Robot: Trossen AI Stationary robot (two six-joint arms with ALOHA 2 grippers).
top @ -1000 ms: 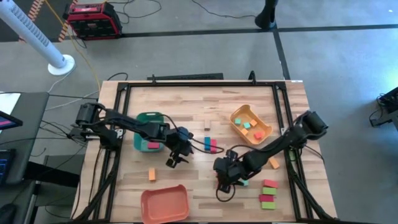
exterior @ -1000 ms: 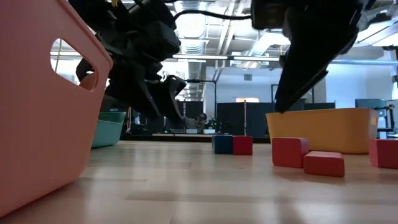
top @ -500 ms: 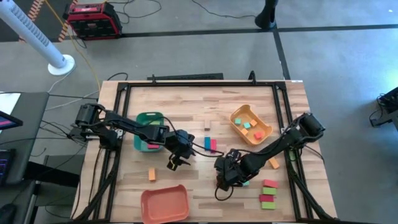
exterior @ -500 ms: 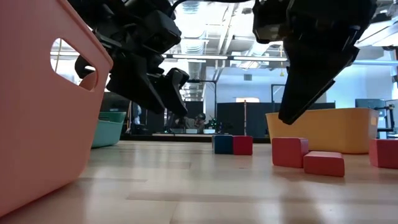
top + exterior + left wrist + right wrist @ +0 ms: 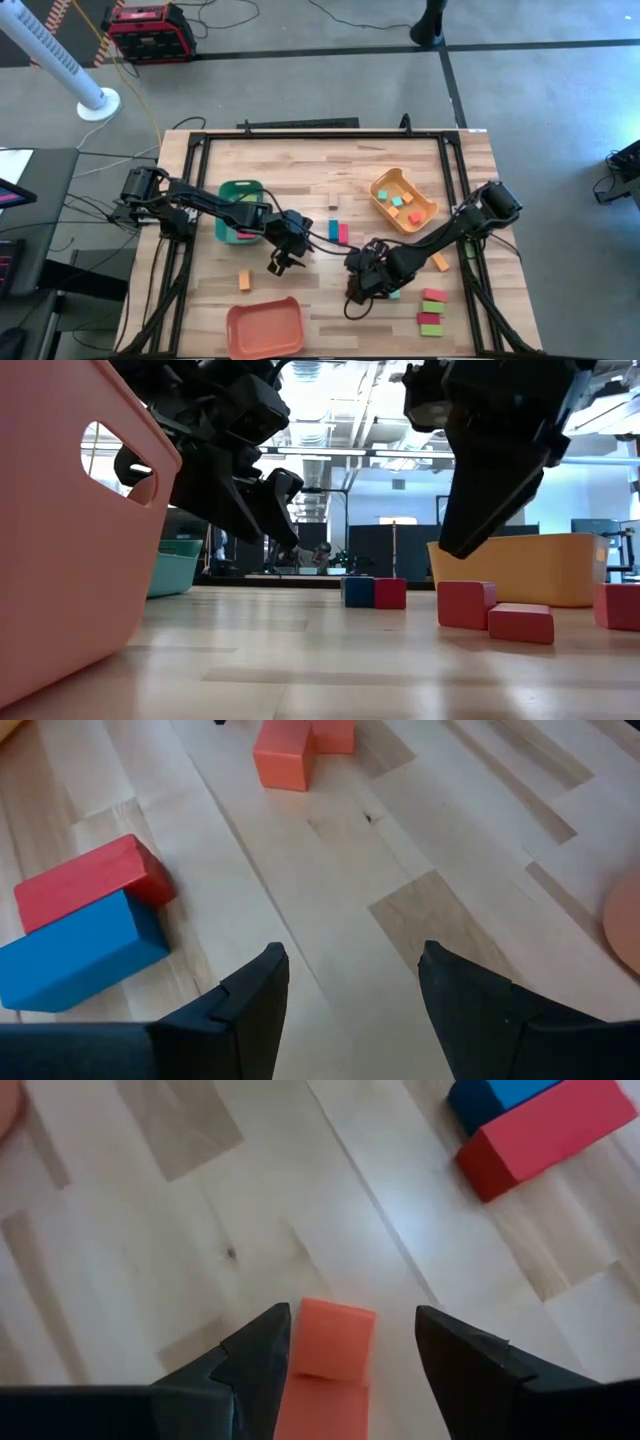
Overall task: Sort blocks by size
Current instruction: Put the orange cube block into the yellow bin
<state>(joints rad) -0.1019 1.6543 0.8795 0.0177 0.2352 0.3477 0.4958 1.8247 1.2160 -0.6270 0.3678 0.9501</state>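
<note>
At frame left of the high view: left arm reaching from the table's left edge past the green tray (image 5: 240, 190), which already contains blocks. Below it, salmon tray (image 5: 265, 328) at the lower edge, vacant, with one orange block (image 5: 244, 280) lying loose above it. Left gripper (image 5: 282, 257) near centre, fingers spread, nothing held, hanging over bare wood. Just right of it, blue and red bars (image 5: 337, 232) touching side by side. Right gripper (image 5: 362, 290) lower centre, fingers parted and straddling a small orange block (image 5: 334, 1340) on the table, apparently aligned for a pinch. At upper right, yellow-orange tray (image 5: 403, 199) holding several small blocks. At lower right, stacked red and green bars (image 5: 432, 310), unsorted.
</note>
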